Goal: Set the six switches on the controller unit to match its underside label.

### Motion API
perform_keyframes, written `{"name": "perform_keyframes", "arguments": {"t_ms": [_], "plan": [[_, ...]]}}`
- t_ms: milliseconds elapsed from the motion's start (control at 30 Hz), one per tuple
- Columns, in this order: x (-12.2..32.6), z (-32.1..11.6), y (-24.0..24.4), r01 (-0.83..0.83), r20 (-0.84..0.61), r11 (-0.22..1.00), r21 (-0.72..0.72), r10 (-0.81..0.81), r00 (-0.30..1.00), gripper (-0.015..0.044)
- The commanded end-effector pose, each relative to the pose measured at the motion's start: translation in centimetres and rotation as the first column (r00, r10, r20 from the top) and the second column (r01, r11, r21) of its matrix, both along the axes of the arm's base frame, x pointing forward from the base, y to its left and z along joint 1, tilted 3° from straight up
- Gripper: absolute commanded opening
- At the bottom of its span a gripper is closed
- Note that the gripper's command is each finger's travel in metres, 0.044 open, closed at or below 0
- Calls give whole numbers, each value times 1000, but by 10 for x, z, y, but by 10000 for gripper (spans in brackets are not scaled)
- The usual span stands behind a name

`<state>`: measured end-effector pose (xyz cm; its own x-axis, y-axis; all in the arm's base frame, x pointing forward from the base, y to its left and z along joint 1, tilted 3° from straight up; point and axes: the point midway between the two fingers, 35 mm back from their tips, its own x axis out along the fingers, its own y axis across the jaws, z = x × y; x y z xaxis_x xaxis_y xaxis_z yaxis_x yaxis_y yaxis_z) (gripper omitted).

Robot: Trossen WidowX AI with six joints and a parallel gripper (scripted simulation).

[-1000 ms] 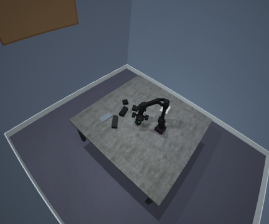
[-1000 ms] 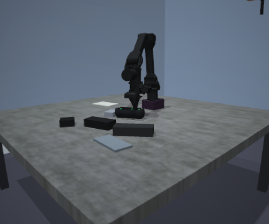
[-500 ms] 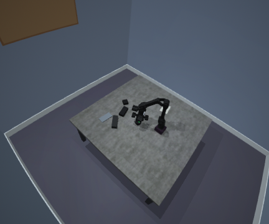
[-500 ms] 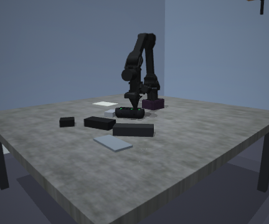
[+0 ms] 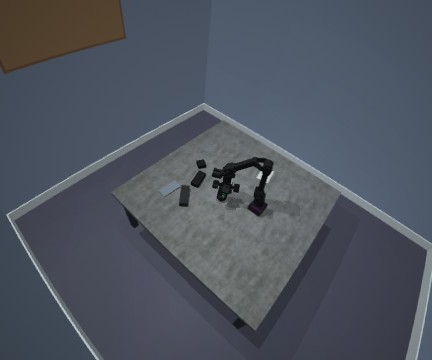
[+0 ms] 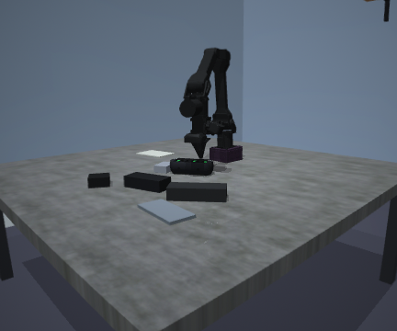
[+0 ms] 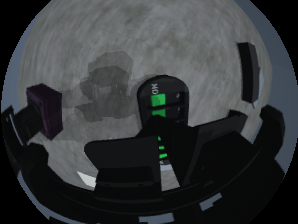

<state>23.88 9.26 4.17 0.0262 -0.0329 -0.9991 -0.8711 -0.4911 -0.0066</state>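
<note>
The dark controller unit [image 5: 221, 197] [image 6: 191, 167] [image 7: 172, 84] sits upright on its base, its label hidden. In the wrist view, the ON mark is at its far end. The two switches nearest that mark show green at their left ends, the first [image 7: 158, 99] larger than the second [image 7: 159, 113]. Smaller green patches show beyond the fingers. Which ends are pressed is hard to tell. My gripper [image 6: 201, 157] [image 7: 154, 117] is shut and empty, pointing down with its tips just above or at the unit's top. The fingers hide the middle switches in the wrist view.
A long dark block [image 5: 184, 195] [image 6: 197, 192], a black block [image 5: 198, 179] [image 6: 147, 182], a small black block [image 5: 201, 163] [image 6: 98, 180] and a pale blue plate [image 5: 169, 188] [image 6: 166, 211] lie on the bench. A pale block [image 6: 162, 167] is beside the unit. A white sheet [image 6: 154, 153] lies behind.
</note>
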Motion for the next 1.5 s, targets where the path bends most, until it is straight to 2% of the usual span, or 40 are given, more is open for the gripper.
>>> {"name": "perform_keyframes", "arguments": {"t_ms": [0,167,433,1467], "plan": [[2,30,2,-2,23,1000,7,2,1000,0],[4,31,1,-2,23,1000,7,2,1000,0],[50,34,-40,-2,27,1000,4,2,1000,0],[52,-4,-41,-2,27,1000,4,2,1000,0]]}}
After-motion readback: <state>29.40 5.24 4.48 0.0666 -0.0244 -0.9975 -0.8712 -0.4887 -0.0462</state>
